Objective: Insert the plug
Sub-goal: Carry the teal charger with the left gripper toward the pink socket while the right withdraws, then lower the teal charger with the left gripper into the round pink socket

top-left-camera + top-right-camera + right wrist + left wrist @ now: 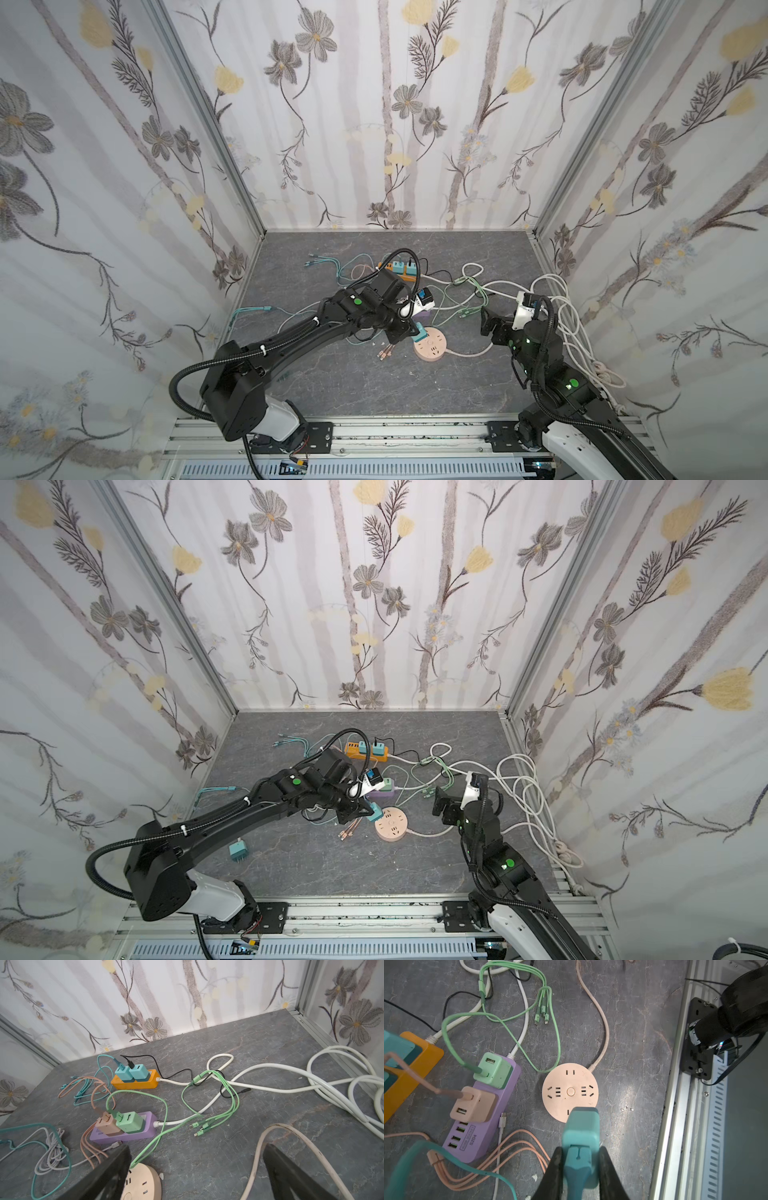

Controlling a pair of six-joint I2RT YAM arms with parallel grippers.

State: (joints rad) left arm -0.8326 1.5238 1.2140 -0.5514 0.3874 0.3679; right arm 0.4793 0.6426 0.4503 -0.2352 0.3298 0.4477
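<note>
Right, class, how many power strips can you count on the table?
3. The orange strip lies farthest back, the purple strip in front of it, and the round pink one nearest the front. The left arm may hide others.

Pink socket (143, 1182) partly behind one finger of spread right tool (196, 1149)
</note>
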